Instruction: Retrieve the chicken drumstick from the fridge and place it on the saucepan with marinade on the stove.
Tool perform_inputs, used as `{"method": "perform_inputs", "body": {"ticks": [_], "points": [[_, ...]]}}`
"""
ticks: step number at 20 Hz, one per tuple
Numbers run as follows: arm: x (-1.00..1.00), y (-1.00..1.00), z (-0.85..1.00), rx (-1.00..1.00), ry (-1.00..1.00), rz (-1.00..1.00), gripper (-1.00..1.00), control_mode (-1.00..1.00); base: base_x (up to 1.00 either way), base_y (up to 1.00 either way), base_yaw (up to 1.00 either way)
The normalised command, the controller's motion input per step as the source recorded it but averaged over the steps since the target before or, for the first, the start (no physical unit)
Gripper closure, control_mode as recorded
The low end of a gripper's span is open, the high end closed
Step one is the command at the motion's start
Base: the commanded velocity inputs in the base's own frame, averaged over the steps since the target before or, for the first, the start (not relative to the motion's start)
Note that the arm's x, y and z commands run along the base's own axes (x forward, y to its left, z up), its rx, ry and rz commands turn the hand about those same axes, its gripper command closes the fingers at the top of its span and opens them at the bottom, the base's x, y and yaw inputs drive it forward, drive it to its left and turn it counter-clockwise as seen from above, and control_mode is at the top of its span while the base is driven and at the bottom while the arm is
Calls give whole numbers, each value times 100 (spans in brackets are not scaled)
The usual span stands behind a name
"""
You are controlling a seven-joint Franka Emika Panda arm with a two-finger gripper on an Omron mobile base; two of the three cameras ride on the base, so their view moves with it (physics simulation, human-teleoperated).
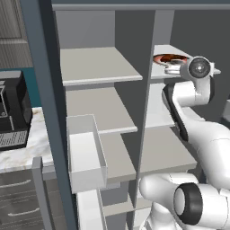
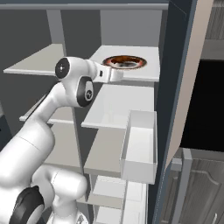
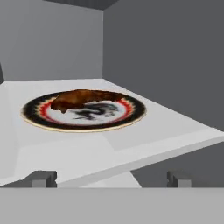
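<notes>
Gripper (image 3: 111,178) fingertips (image 3: 43,177) spread wide w/ nothing between, short of the shelf (image 3: 175,127) edge; chicken drumstick (image 3: 83,98) lies dead ahead on a plate (image 3: 39,118) in the fridge (image 1: 45,112), long axis crosswise to approach.

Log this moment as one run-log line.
phase: approach | gripper: open, empty, short of shelf edge | chicken drumstick: on plate, upper fridge shelf | fridge: door open
</notes>
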Motion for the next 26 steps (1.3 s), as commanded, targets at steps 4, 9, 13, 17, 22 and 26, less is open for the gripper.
{"method": "perform_inputs", "body": {"ticks": [4,9,13,17,22,26], "points": [[30,-14,44,8,5,7,-100,-100,0,0,0],[67,-15,30,2,22,13,-100,-100,0,0,0],[83,-27,16,0,21,17,-100,-100,0,0,0],[77,-31,9,0,26,16,-100,-100,0,0,0],[55,-28,0,0,27,11,-100,-100,0,0,0],[46,-12,0,0,18,9,-100,-100,0,0,0]]}}
